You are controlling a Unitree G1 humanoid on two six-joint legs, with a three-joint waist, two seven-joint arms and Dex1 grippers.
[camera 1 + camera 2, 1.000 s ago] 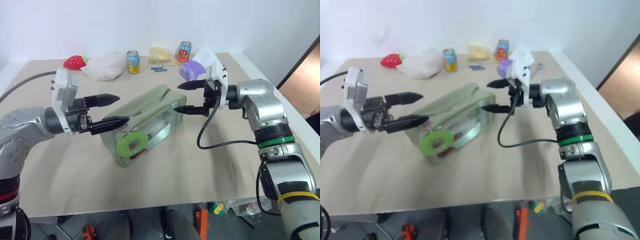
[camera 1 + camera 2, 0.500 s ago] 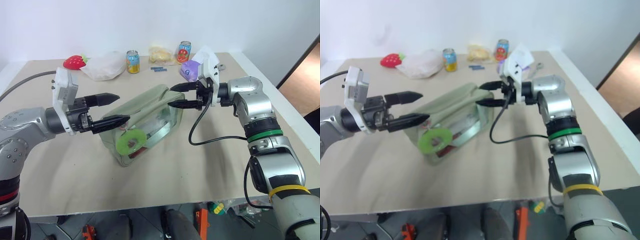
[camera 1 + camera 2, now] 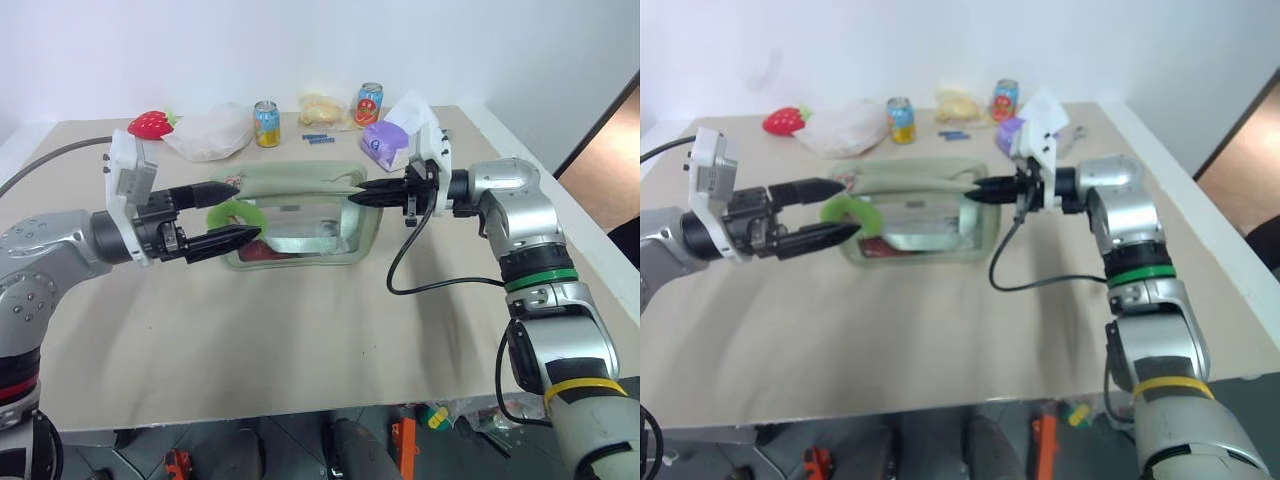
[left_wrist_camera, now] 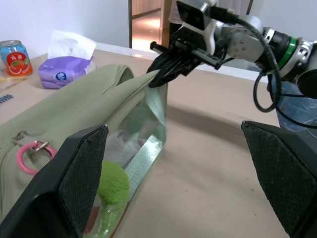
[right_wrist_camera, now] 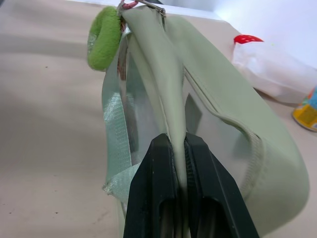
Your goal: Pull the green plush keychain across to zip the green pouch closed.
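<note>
Right hand (image 3: 362, 193) has closed within the last second — fingers now pinching the fabric end of the green pouch (image 3: 300, 215) — and the pouch has swung from lying at a slant to square across the worktop (image 3: 300, 340), pulled taut. Left hand (image 3: 240, 211) unmoved, fingers spread, bracketing the green plush keychain (image 3: 234, 213) at the pouch's near-left end without gripping it. Judgement: pouch is anchored; keychain grab and pull not yet begun.

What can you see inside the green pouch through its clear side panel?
Through the green pouch's clear panel, something red sits low at one end beside pale, silvery contents I can't identify. The green plush keychain and the left claw cover part of the panel.
</note>
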